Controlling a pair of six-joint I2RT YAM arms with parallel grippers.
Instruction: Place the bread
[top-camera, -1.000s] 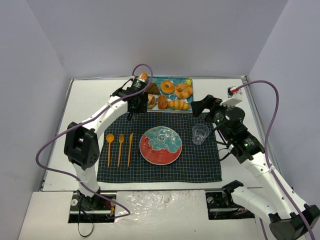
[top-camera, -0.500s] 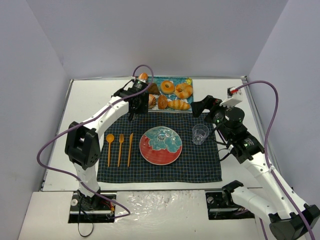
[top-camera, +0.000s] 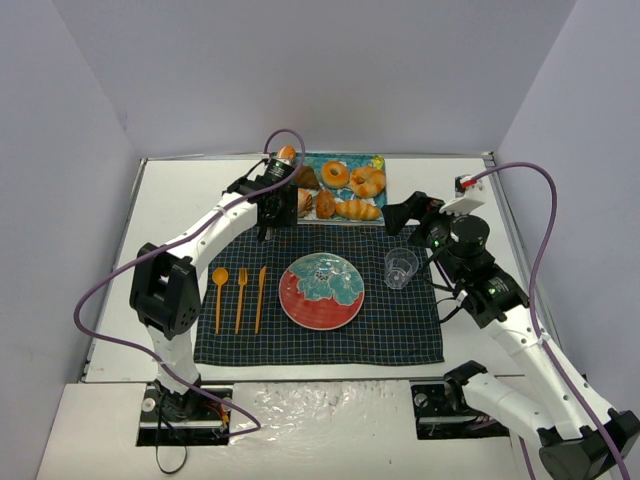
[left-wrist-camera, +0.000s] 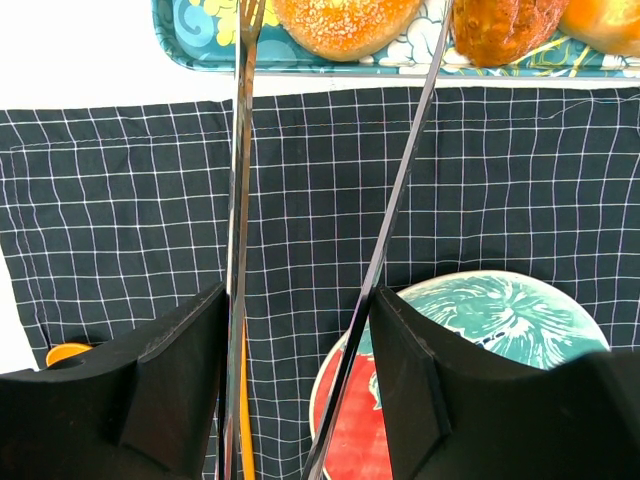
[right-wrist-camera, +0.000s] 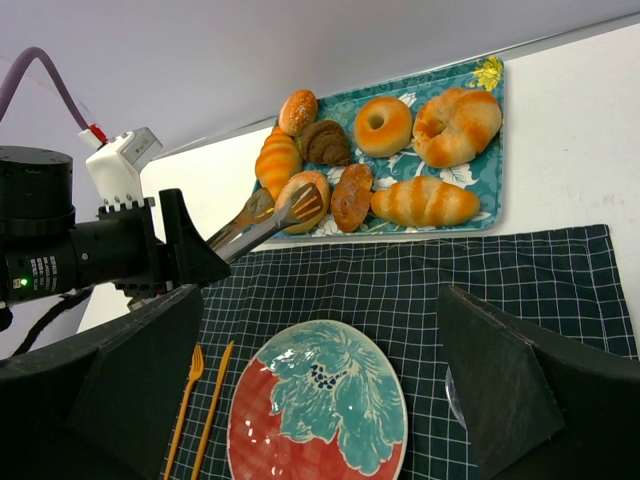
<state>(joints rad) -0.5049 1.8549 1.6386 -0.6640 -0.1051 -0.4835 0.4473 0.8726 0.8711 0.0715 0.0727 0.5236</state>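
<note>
At the far side of the tabletop (top-camera: 180, 200), the bread (right-wrist-camera: 383, 125), a round seeded roll, lies untouched on the tray (top-camera: 378, 163). The left arm's fingers (left-wrist-camera: 170, 380) pinch tongs (left-wrist-camera: 238, 150), whose open tips straddle the seeded roll (left-wrist-camera: 345, 20). The right arm's fingers (right-wrist-camera: 510, 390) are spread wide near the cup (top-camera: 401, 267). The plate (top-camera: 321, 291), the likely destination, is bare, so pickup and delivery both remain.

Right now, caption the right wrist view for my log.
Left gripper poises tongs at a round bun on the teal pastry tray; ring bagel untouched, floral plate waiting below.
</note>
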